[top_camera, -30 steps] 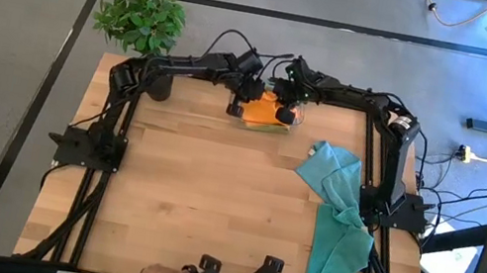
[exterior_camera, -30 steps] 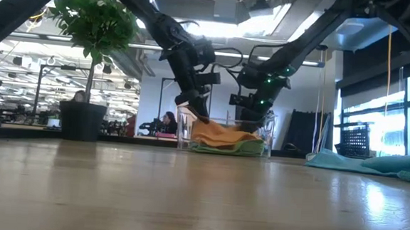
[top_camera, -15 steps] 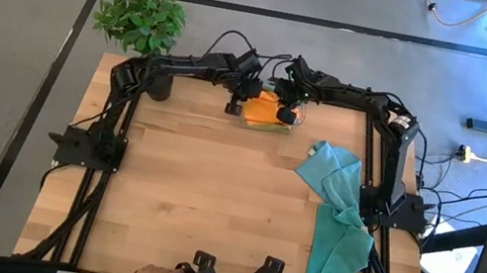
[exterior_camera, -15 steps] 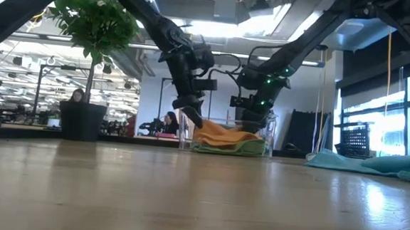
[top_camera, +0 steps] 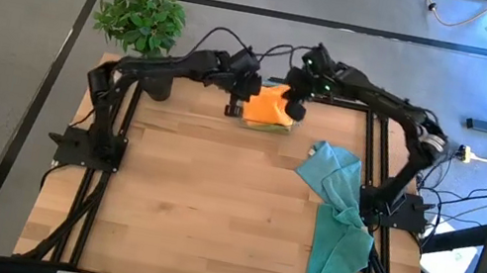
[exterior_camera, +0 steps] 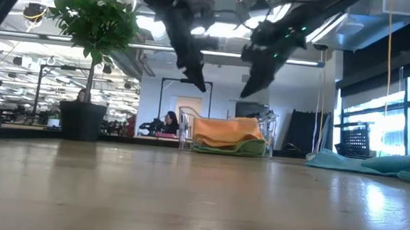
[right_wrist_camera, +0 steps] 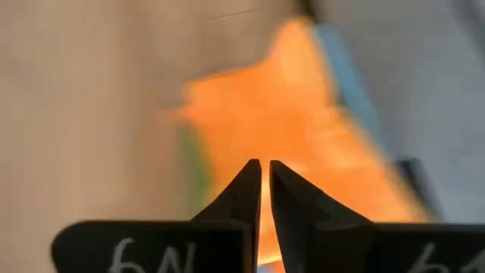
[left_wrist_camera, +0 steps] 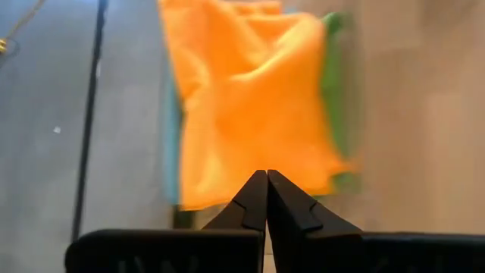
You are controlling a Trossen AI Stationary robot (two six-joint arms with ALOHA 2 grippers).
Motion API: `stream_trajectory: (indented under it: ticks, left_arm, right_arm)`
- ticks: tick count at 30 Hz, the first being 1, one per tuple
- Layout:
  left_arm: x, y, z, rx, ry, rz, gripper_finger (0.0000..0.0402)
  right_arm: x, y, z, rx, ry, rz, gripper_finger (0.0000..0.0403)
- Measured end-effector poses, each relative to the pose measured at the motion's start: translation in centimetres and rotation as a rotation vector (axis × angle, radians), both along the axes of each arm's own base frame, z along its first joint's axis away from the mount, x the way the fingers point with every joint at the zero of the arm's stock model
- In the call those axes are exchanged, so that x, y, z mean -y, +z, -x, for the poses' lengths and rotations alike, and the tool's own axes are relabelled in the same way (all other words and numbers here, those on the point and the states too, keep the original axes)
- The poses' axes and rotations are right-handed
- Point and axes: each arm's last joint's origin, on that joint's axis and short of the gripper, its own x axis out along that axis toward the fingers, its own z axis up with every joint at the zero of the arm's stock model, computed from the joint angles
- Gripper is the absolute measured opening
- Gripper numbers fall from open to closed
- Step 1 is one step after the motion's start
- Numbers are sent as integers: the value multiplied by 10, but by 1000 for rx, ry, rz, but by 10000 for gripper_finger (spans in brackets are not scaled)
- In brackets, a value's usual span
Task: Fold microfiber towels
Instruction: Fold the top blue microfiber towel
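A clear bin stands at the middle of the table's far edge. In it an orange towel lies on top of a lime green towel. My left gripper hangs shut above the bin's left end, clear of the orange towel. Above the bin's right end my right gripper also hangs free, with only a slit between its fingertips and nothing in it. Teal towels lie crumpled along the table's right side.
A potted plant stands off the table's far left corner. The teal towels' heap reaches from the right middle toward the near right corner. Bare wood fills the middle and left of the table.
Both grippers have risen out of the bin, where they were down at the orange towel, and now hang well above it. The orange towel has stayed in the bin on the green one.
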Motion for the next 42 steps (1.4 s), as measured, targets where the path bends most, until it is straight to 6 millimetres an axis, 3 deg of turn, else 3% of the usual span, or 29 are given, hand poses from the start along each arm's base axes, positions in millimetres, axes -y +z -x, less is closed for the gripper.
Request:
stream_trajectory:
  ticks: [4,13,23,32,42]
  left_arm:
    - [38,2,-11,22,-18,29,0]
    - [121,-20,-37,79,-21,18,0]
    - [218,-33,-42,159,-40,-1,0]
    - [278,-47,-30,204,-56,44,0]
    - [312,-46,-21,263,-22,104,0]
  right_arm:
    - [-40,2,22,65,48,-49,30]
    - [-125,-22,77,130,-76,-46,15]
    - [-203,-51,89,63,-59,-83,14]
    - [-214,-102,96,-149,-226,-39,21]
    - [-210,-142,77,-210,-270,9,132]
